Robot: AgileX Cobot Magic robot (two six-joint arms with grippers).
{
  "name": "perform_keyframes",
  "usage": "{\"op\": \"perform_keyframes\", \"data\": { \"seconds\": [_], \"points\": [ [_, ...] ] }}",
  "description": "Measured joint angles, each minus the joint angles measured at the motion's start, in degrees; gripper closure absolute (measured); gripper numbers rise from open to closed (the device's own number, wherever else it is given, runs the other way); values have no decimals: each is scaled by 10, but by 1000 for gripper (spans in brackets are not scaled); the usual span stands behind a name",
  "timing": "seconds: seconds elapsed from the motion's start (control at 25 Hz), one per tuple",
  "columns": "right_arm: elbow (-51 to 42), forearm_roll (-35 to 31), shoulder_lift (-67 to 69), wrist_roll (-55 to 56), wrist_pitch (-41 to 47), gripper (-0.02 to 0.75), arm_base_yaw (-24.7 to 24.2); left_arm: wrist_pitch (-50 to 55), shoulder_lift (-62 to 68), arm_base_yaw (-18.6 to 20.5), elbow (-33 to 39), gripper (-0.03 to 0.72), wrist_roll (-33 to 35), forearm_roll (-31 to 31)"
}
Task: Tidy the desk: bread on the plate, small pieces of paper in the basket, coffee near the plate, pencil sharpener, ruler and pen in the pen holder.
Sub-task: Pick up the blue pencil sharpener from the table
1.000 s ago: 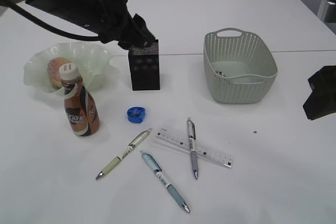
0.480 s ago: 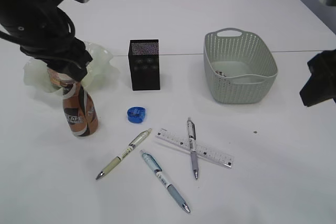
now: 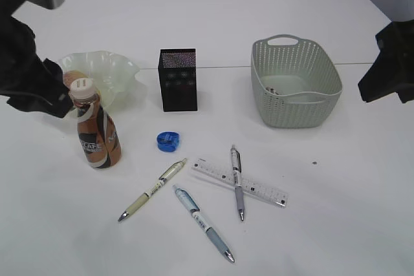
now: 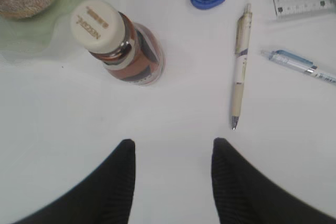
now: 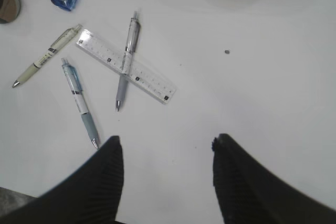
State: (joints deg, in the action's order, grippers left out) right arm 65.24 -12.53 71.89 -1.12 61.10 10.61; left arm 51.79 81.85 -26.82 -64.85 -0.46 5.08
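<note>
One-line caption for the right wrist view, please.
Open right gripper above the table, to the right of a grey pen lying across the ruler.

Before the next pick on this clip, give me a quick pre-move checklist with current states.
1. Left gripper open and empty: ok.
2. Right gripper open and empty: ok.
3. Bread on the plate: ok.
4. Coffee bottle upright next to the plate: ok.
5. Sharpener, ruler and three pens in the pen holder: not ok; all lie on the table, the grey pen across the ruler.
6. All paper in the basket: cannot tell.
</note>
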Motion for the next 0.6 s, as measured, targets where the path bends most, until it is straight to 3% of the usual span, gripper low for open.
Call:
{"op": "perform_keyframes", "data": {
  "seconds": [0.24,0.6],
  "points": [
    [12,-3,15,-5,6,334,37,27,-59,28,0,337,-22,-1],
    [171,22,159,5,23,328,143,77,-124,134,36,337,-23,-5]
  ]
}}
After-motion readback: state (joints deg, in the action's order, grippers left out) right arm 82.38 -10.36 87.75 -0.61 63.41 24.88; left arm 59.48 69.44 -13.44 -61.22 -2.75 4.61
